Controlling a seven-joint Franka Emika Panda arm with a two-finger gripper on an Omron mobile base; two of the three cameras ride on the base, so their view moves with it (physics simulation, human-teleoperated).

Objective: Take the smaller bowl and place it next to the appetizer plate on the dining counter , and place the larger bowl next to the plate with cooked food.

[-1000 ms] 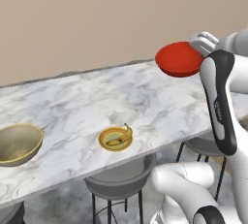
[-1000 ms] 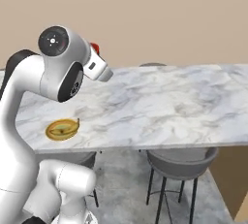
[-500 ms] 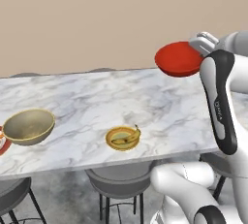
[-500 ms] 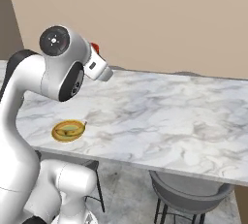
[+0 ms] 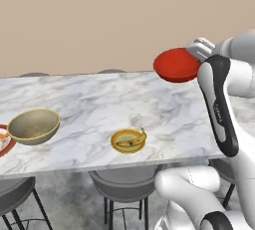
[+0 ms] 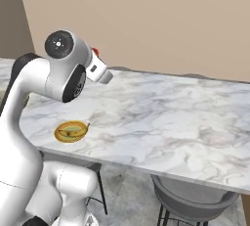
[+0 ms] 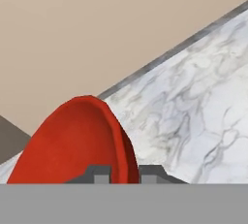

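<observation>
- Your gripper (image 7: 125,173) is clamped on the rim of the smaller bowl (image 5: 175,64), one finger on each side of the wall. The bowl hangs tilted on edge, high above the dining counter (image 5: 149,104).
- The appetizer plate (image 5: 128,140) sits well below the gripper and to its left, near the counter's front edge. The larger bowl (image 5: 34,126) is further left still, just beside the plate with cooked food (image 5: 4,139), which is cut off by the frame edge.
- Risk one: the hold is a thin pinch on the rim alone. I'd judge that a quick swing or a hard stop could let the bowl pivot or slip out, and from this height it would drop onto the marble.
- Risk two: if you bring the bowl down tilted as it is, its rim would likely land first and it could roll or tip. Level it before you let go.
- Risk three: the plate lies close to the front edge, so setting down on that side could leave the bowl overhanging, or nudge the plate.
- The hand view shows the pinch itself and the bowl's tilt. The left base view shows all the dishes. In the right base view the arm covers most of the bowl, leaving a red sliver (image 6: 95,51), but the bare marble to the gripper's right is plain.
</observation>
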